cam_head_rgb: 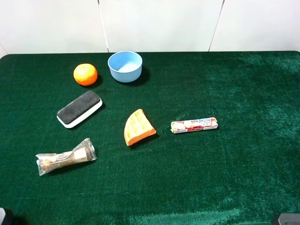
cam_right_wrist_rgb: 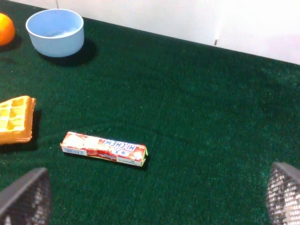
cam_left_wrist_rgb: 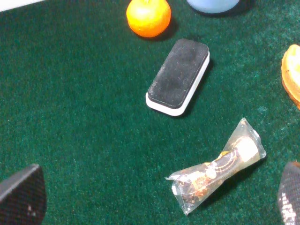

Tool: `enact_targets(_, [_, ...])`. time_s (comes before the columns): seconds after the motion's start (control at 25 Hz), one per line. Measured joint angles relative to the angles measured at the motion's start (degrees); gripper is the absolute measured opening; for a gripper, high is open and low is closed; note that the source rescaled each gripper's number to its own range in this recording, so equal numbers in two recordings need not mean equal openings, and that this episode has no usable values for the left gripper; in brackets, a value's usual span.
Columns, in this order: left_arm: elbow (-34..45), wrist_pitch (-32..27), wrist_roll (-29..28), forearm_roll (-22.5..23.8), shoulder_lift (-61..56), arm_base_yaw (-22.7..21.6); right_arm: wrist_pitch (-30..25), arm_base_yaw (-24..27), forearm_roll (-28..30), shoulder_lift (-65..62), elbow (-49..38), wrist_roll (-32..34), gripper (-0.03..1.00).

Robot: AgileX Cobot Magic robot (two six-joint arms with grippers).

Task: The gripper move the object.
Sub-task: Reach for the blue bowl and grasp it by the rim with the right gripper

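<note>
The light blue bowl (cam_head_rgb: 125,66) stands upright and empty at the back of the green table, right of the orange fruit. It also shows in the right wrist view (cam_right_wrist_rgb: 55,32), and its edge shows in the left wrist view (cam_left_wrist_rgb: 213,4). My left gripper (cam_left_wrist_rgb: 154,194) is open and empty, low over the front left of the table, far from the bowl. My right gripper (cam_right_wrist_rgb: 154,194) is open and empty over the front right, also far from the bowl. Only the dark fingers (cam_left_wrist_rgb: 21,194) (cam_right_wrist_rgb: 283,192) show at the frame corners.
An orange fruit (cam_head_rgb: 85,74) sits left of the bowl. A black and white eraser (cam_head_rgb: 79,108), an orange waffle wedge (cam_head_rgb: 138,127), a candy pack (cam_head_rgb: 194,124) and a clear snack packet (cam_head_rgb: 65,157) lie mid-table. A white wall (cam_head_rgb: 159,23) runs behind.
</note>
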State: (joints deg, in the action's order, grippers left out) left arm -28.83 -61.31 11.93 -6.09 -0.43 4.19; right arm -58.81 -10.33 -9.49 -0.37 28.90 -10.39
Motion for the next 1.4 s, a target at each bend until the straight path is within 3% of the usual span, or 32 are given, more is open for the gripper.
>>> enact_targets(0.96, [0.0,0.0,0.0,0.0,0.0,0.0,0.07,0.0,-0.27,0.49,0.0,0.0,1.0])
enact_targets(1.12, [0.0,0.0,0.0,0.0,0.0,0.0,1.04,0.0,-0.27,5.44,0.39,0.0,1.0])
enact_targets(1.4, [0.0,0.0,0.0,0.1,0.0,0.0,8.04,0.0,-0.27,21.97,4.57,-1.54,1.0])
